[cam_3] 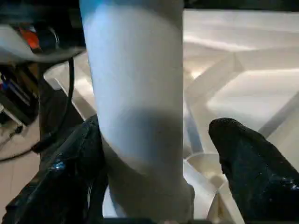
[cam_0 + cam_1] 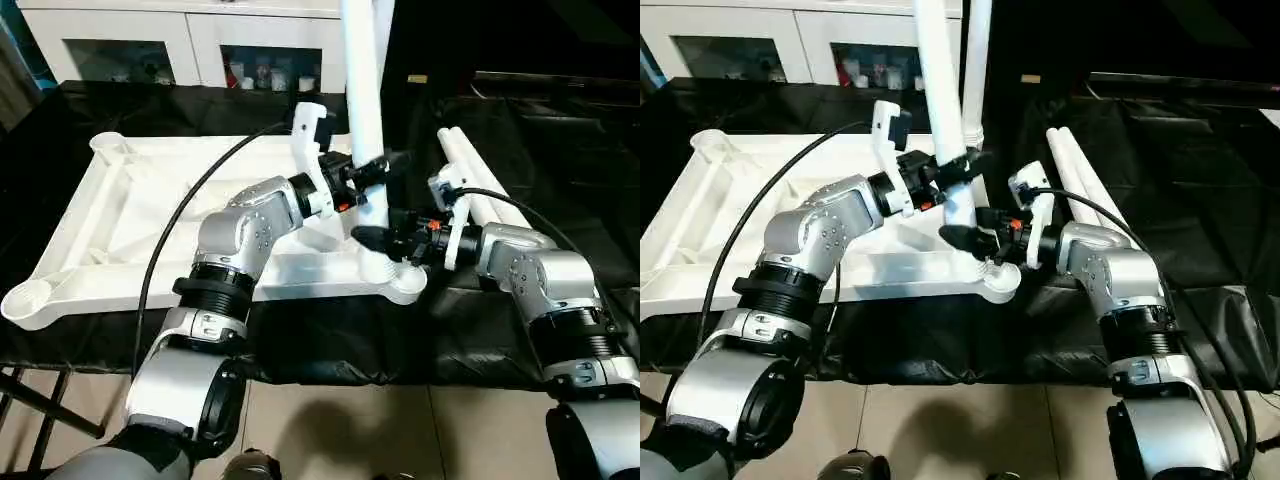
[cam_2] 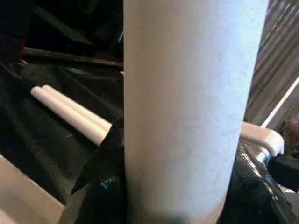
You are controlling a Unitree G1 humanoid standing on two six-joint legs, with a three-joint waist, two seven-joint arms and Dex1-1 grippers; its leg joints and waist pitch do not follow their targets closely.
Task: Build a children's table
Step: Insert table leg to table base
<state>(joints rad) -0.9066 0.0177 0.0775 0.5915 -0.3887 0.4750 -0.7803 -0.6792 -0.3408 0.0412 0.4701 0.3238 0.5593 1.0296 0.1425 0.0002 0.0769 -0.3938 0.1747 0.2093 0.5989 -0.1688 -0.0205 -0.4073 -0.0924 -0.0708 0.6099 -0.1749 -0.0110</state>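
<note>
An upright leg (image 2: 365,110) is clamped by the left gripper (image 2: 372,172) at the tabletop's (image 2: 140,215) near corner socket (image 2: 392,270), flanked loosely by the wide-open right gripper (image 2: 385,238), with 2 spare legs (image 2: 480,185) lying just beyond that edge.

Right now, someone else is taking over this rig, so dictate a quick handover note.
Left end effector: shut on an upright leg standing in the near right corner socket of the upturned tabletop.
Right end effector: open around that leg's base.
Another leg stands upright behind.
Two spare legs lie on the black cloth, right of the tabletop.
Left: the two sockets on the robot's left.
</note>
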